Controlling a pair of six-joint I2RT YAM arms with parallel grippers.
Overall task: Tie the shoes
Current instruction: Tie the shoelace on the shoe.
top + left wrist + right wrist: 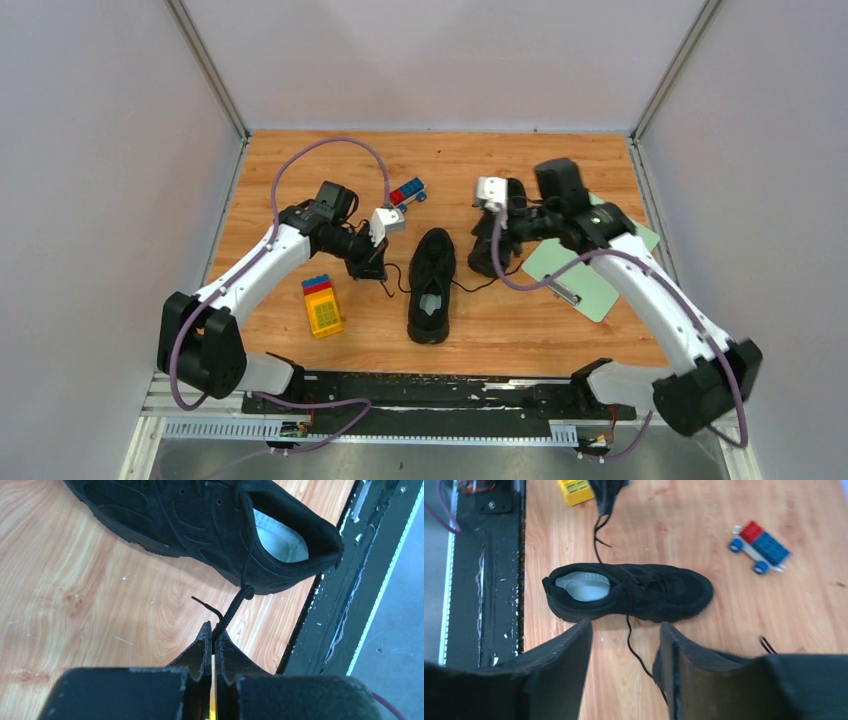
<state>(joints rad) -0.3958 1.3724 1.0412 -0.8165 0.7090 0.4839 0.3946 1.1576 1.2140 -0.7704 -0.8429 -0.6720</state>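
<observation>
One black sneaker (432,285) with a pale grey insole lies mid-table, toe to the far side. It also shows in the left wrist view (200,520) and the right wrist view (629,592). My left gripper (372,265) is at its left, shut on the shoe's left lace (235,605), which runs slack into the closed tips (213,630). My right gripper (497,250) is open, high over the table right of the shoe, with the right lace (634,652) lying below its fingers. A dark shape under it is the second shoe.
A yellow toy block (322,305) sits left of the shoe. A red and blue brick car (407,190) stands behind it. A green clipboard (585,265) lies at the right. A black rail (440,390) runs along the near table edge.
</observation>
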